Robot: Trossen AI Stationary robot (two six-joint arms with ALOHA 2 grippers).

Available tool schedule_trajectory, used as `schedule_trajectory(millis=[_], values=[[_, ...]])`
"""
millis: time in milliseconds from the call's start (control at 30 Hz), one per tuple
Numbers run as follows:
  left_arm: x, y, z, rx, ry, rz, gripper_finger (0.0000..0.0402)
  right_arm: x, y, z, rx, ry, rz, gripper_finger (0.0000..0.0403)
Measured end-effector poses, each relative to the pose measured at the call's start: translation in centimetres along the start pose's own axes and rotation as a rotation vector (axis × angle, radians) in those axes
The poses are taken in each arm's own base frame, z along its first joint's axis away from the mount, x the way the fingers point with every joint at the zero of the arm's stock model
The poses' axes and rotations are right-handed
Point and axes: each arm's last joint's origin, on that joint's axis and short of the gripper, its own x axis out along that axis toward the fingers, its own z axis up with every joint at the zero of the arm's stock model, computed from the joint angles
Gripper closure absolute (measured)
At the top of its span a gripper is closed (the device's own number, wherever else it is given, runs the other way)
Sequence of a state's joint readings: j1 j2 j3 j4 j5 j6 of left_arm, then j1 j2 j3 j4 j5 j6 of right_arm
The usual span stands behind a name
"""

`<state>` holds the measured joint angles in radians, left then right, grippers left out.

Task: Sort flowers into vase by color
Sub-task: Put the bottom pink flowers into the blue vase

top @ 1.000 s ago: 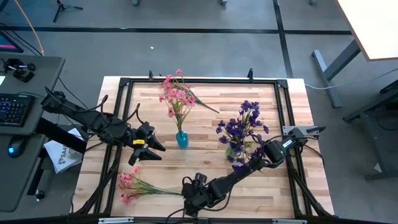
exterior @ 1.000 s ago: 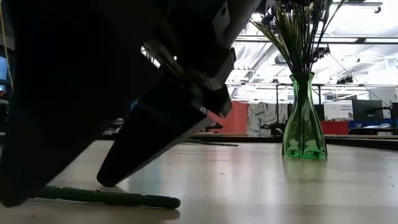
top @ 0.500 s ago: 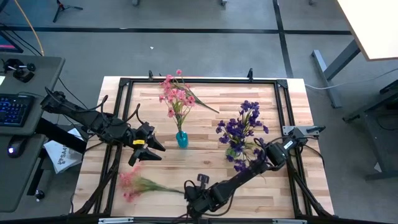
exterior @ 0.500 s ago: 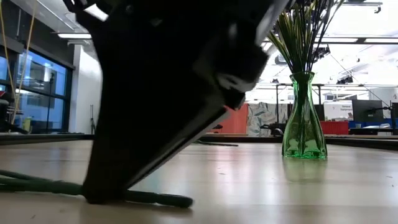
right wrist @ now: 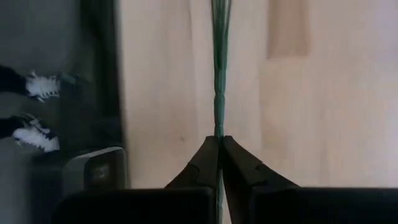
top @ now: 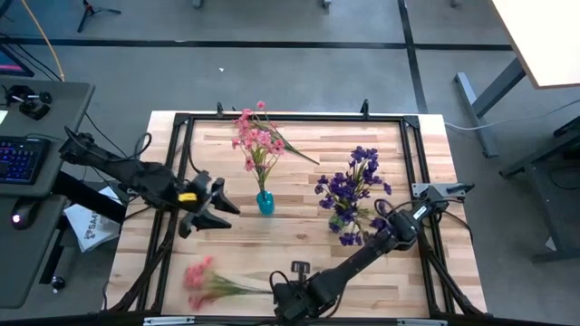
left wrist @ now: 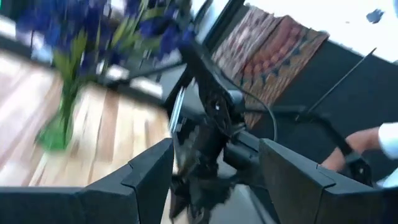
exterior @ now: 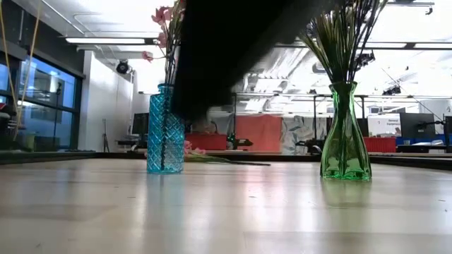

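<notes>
Right wrist view: the right pincer (right wrist: 219,144) is clenched on the thin green stem of the pink sprig (right wrist: 218,74), its two dark fingers (right wrist: 202,163) meeting around the stem, which runs straight on past the fingertips above the pale wood of the desk (right wrist: 298,106). High view: this pincer (top: 276,292) sits at the desk's near edge, the pink sprig (top: 201,281) stretching from it toward the left arm's side, its blossoms blurred. The left pincer (top: 220,208) hovers with fingers apart, released, just beside the blue vase (top: 265,202), which holds pink flowers (top: 257,141). Purple flowers (top: 352,188) stand in the green vase (exterior: 345,134) on the right arm's side. Low view: both vases stand upright on the desk, well apart, with a dark arm part filling the upper middle of the picture. Left wrist view: the right arm appears beyond the spread fingers (left wrist: 149,168), and part of a person's sleeve shows at the edge.
</notes>
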<state>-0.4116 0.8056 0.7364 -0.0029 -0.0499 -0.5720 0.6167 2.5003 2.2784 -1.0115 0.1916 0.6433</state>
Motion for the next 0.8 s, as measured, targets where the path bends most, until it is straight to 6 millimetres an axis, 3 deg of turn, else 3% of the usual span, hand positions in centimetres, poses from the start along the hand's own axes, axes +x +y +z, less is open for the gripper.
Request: schedule_trajectory(millis=[133,500,800], values=[[-1.1,-0.7,1.6,0.029,-0.156,-0.048,0.0179,-3.2,-0.4,1.0,-0.033,-0.056,-0.035,0.0402],[-6.3,-3.6,7.3,0.218,-0.545,-0.078,0.0179,-12.8,-2.2,0.6,0.025,-0.175,-0.128,0.0403],[-10.1,-5.8,11.3,0.439,-0.738,0.013,0.0179,-22.9,-3.3,-0.8,0.104,-0.412,-0.079,0.0401]])
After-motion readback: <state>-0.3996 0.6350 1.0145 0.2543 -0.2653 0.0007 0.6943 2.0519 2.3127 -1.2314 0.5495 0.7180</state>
